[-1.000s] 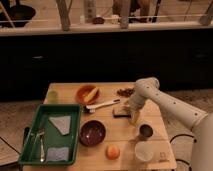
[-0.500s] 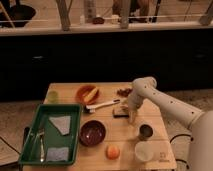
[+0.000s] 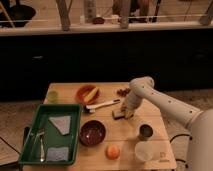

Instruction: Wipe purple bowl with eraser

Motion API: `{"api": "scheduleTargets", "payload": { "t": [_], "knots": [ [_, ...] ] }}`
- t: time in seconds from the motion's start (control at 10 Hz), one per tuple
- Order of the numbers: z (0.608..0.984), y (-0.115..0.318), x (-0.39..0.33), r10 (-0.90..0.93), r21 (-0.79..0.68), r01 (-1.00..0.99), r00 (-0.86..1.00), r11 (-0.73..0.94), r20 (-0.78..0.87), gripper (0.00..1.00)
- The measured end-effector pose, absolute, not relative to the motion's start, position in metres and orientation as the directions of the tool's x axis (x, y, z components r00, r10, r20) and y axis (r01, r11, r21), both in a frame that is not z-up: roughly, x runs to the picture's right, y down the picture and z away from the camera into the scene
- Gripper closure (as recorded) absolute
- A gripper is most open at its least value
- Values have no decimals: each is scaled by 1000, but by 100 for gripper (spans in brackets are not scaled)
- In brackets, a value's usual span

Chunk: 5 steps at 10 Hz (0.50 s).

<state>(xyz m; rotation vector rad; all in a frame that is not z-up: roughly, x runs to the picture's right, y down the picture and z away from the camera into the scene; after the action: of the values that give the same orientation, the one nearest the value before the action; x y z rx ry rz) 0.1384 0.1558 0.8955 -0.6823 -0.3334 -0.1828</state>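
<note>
Worktop (image 3: 109, 89): one purple bowl (image 3: 92, 132) near centre; one eraser (image 3: 118, 114) at its 2 o'clock, apart from it. One pincer (image 3: 126, 110) down at the eraser; grip cannot be told. One orange bowl (image 3: 87, 93) at 12, one brush (image 3: 102, 105) between. One green tray (image 3: 29, 131) at 9, one metal cup (image 3: 145, 131) at 3

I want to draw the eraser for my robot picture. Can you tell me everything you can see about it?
The eraser is a small, flat, rectangular block, dark with a slightly lighter top. It lies flat on the wooden table, close to one end of the white brush and apart from the purple bowl. The robot's gripper is down at one end of it; whether it holds the eraser cannot be told.
</note>
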Motion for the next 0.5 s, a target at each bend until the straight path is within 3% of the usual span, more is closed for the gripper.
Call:
{"api": "scheduleTargets", "payload": {
  "t": [0.2,0.5],
  "knots": [
    [894,154,137,-63,-582,281,928,763,366,100],
    [890,151,135,-73,-579,294,925,761,374,100]
  ]
}}
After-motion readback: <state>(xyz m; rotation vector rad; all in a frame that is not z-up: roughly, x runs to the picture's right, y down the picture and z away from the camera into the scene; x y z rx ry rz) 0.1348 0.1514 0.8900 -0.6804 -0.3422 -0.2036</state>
